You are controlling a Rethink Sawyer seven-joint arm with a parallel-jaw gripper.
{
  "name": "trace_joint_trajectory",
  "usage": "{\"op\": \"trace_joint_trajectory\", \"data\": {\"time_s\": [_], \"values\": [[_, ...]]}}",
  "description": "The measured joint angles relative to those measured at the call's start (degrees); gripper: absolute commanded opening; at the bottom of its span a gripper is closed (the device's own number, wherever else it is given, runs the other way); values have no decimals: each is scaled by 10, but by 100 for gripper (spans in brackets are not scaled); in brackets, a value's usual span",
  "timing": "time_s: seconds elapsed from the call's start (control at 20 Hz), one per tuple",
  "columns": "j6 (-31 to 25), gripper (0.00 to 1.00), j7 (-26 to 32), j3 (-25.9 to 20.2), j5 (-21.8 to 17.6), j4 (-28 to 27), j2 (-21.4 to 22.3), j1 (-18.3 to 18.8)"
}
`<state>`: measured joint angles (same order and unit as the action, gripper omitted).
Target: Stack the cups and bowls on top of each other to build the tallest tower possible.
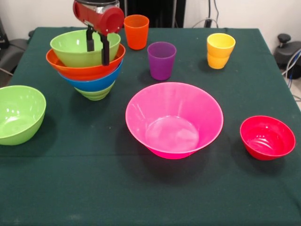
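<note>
A: Where do we stand with the tower?

B: At about ten o'clock on the table we have four bowls nested upright: a lime green one at the bottom, then a blue bowl, an orange bowl, and a lime green bowl on top. The gripper hangs over that top bowl, its two dark fingers a narrow gap apart. One seems to be inside the rim and one outside, but we cannot tell whether they pinch it.

A: What could go wrong?

B: We judge the stack leans a little, the upper bowls sitting off-centre toward nine o'clock. If the fingers drag on the rim as they lift, the top bowl could tip or pull the orange one askew.

A: And the rest?

B: All empty, as far as we see. The big pink bowl sits at the centre, the small red bowl at four o'clock, a loose lime green bowl at nine. The orange cup is at twelve, just beside the tower, the purple cup near it, and the yellow cup at two.

A: So the cups are close enough to knock?

B: The orange one is, we think, if the arm swings out that way.
</note>
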<state>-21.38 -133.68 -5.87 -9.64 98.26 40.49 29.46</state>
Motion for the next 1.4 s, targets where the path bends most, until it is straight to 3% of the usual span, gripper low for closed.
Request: {"op": "trace_joint_trajectory", "data": {"time_s": [0.45,0.95,1.4], "values": [[0,100,0,1,0,-18,-20,-4],[-8,100,0,1,0,-19,-15,-7],[-56,100,0,0,4,-7,64,-2]]}}
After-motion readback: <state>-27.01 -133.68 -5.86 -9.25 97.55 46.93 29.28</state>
